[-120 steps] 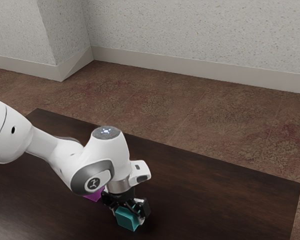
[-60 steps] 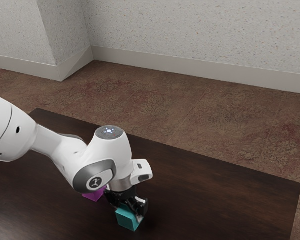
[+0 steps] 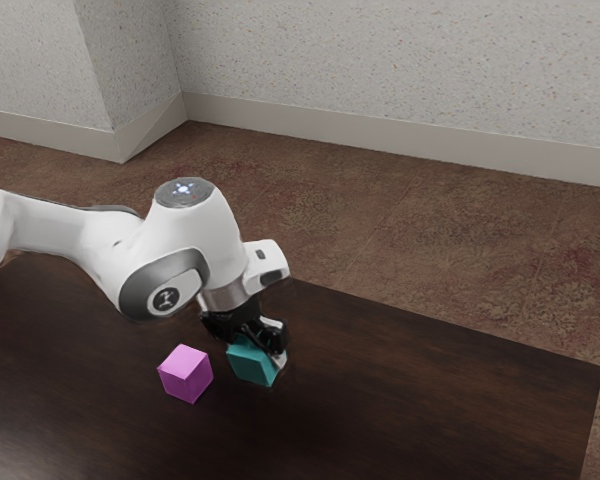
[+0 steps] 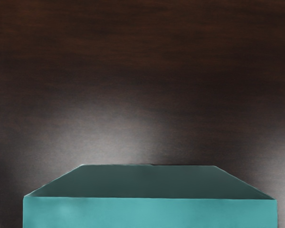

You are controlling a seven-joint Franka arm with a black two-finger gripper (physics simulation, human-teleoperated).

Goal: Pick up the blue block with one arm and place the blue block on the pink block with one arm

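Tool (image 3: 254,347) clamped on the blue block (image 3: 251,365), held over the dark surface (image 3: 430,385), pink block (image 3: 185,373) resting near the tool, apart from it.

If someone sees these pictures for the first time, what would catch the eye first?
The white arm, reaching in from the exterior view's left, stands out against the dark table. Its claw is shut on the blue block, which is just to the exterior view's right of the pink block and apart from it.
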